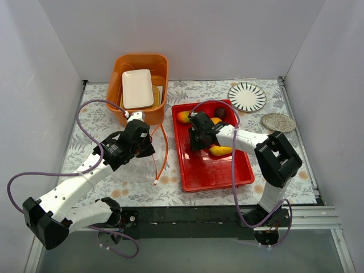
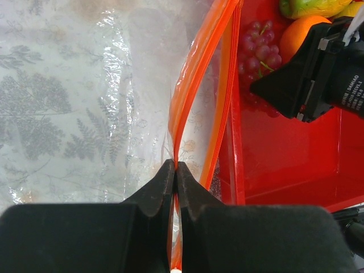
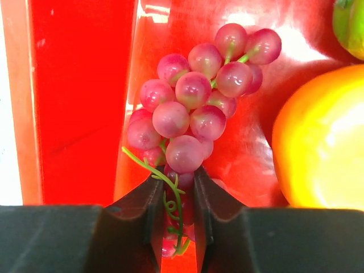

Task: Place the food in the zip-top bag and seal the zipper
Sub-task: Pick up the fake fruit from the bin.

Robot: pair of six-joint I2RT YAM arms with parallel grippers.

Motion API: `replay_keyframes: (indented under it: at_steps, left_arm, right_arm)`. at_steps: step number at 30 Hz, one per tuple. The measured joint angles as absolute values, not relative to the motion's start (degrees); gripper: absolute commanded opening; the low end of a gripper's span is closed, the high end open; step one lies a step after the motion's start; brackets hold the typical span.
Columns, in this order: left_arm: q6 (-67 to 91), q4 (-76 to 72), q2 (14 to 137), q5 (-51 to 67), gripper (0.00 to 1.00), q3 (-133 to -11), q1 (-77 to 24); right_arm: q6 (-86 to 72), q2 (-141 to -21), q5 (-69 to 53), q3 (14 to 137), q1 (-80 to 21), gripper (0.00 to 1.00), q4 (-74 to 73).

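The clear zip-top bag (image 1: pixel 136 170) lies on the table left of the red tray (image 1: pixel 219 173). Its orange-red zipper (image 1: pixel 163 149) stands up in a loop. My left gripper (image 1: pixel 149 147) is shut on one lip of the zipper (image 2: pixel 187 102), about midway along its length. The bag's crinkly film (image 2: pixel 122 85) spreads out to the left. My right gripper (image 1: pixel 196 142) is in the tray, shut on the lower end of the dark red grape bunch (image 3: pixel 193 108), at its green stem. An orange (image 3: pixel 321 148) and a mango (image 3: pixel 350 25) lie right beside the grapes.
In the tray there are also a mango (image 1: pixel 183 117), a dark purple ball (image 1: pixel 220 113) and a yellow piece (image 1: pixel 220 151). An orange bin (image 1: pixel 120 71) with a white plate (image 1: pixel 137 88) stands at the back. A striped plate (image 1: pixel 247 96) and a grey coaster (image 1: pixel 278 121) lie at the back right.
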State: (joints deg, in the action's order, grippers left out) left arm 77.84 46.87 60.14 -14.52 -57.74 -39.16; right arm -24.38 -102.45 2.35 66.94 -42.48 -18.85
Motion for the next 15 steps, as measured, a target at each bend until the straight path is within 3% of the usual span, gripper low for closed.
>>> replay_keyframes:
  at_steps: [15]
  left_arm:
    - [77.87,46.61,60.16,-14.52,0.01,-57.47,-39.16]
  right_arm:
    - [-25.17,-87.94,1.65,63.00,-42.48,0.20,-19.55]
